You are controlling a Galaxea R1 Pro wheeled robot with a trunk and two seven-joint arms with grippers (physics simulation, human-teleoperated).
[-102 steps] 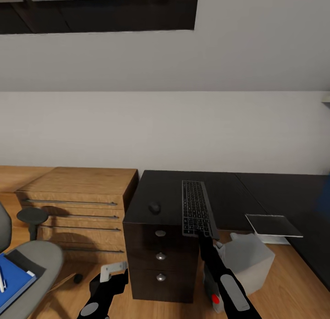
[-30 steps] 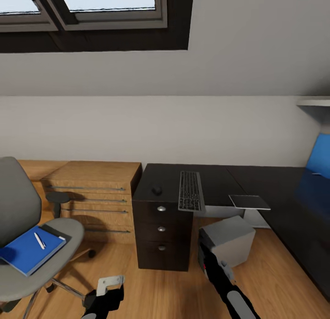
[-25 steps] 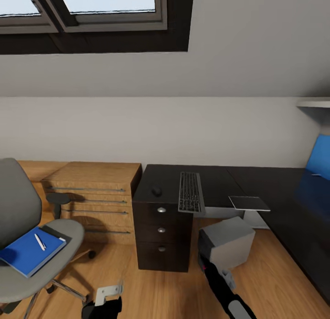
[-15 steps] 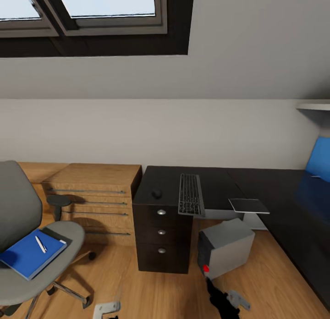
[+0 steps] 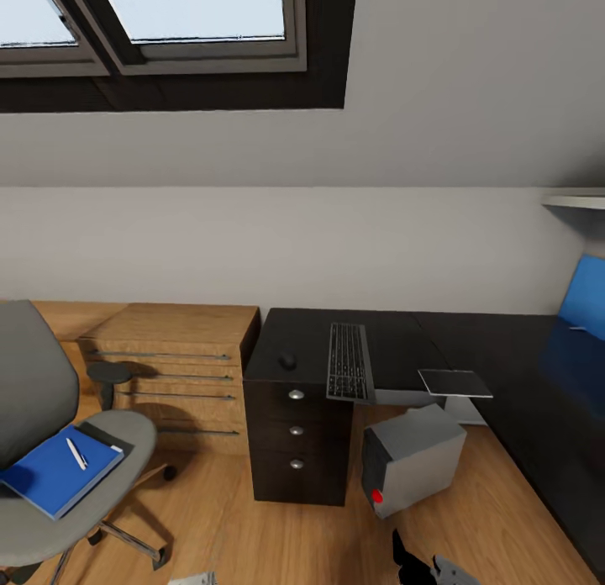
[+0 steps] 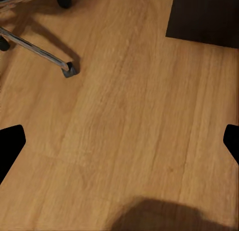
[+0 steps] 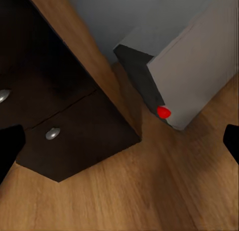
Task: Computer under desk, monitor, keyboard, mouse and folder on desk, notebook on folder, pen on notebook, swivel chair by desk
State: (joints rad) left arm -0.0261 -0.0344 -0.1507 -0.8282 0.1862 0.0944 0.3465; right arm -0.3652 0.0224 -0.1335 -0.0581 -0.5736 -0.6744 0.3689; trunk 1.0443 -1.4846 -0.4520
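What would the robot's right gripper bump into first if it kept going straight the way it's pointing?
Probably the wooden floor in front of the computer. The right gripper points down at the boards between the desk drawers and the computer's red button. Depth is hard to judge, so the computer's front could come first.

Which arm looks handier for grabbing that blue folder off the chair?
Probably the left. The folder lies on the chair at the robot's left, and the left wrist view shows the chair's base; the right gripper faces the computer.
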